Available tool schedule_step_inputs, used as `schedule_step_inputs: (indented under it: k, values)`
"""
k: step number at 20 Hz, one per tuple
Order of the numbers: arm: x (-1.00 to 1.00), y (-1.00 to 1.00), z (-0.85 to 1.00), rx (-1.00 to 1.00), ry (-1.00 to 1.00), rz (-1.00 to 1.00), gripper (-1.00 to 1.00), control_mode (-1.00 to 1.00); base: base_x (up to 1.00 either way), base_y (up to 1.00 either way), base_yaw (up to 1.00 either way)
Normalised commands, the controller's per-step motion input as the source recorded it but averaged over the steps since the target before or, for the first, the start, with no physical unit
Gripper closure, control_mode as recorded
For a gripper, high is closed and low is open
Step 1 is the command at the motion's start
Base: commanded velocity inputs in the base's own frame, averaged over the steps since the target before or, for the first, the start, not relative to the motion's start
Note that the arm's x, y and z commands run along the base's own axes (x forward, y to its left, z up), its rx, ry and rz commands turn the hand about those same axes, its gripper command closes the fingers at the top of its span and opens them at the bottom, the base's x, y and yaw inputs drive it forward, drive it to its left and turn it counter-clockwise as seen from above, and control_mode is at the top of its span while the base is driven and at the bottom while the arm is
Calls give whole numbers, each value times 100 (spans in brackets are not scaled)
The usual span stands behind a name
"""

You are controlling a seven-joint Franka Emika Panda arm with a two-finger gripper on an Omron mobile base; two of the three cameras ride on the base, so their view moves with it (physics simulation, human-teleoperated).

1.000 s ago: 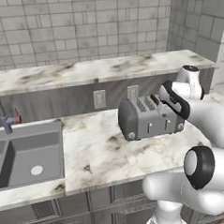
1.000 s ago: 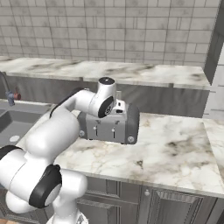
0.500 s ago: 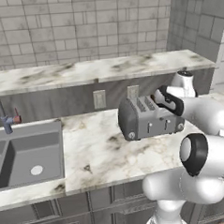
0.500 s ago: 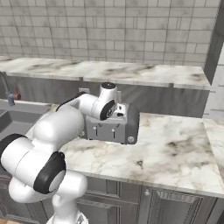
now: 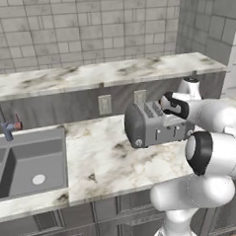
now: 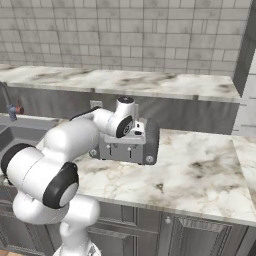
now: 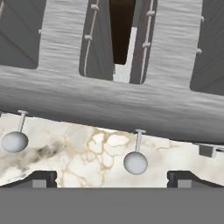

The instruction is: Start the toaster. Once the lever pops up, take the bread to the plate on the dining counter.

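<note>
Since a second ago the arm has swung lower and closer over the toaster (image 5: 157,125). Nearest, the gripper (image 7: 111,179) hovers with jaws wide apart, holding nothing, above the marble surface (image 7: 94,151). Beyond it lie the slots, dark bread (image 7: 121,26) sitting in one. Starting the toaster is in hand; next, I judge, comes pressing its lever down.

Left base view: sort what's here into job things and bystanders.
Job: toaster; bread, dark slice down in a slot, seen from the hand; gripper, open.
Bystanders: sink; faucet; wall outlets; upper ledge.
</note>
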Motion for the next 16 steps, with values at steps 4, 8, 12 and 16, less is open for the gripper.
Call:
schedule_step_inputs:
  k: [4, 8, 12, 16]
  values:
    - [0, 7, -2, 0, -5, 0, -100, -100, 0, 0, 0]
    - [0, 24, 0, -1, -8, 0, -100, -100, 0, 0, 0]
    - [0, 17, -1, 0, -2, 0, -100, -100, 0, 0, 0]
    - [0, 0, -14, 0, 0, 0, -100, -100, 0, 0, 0]
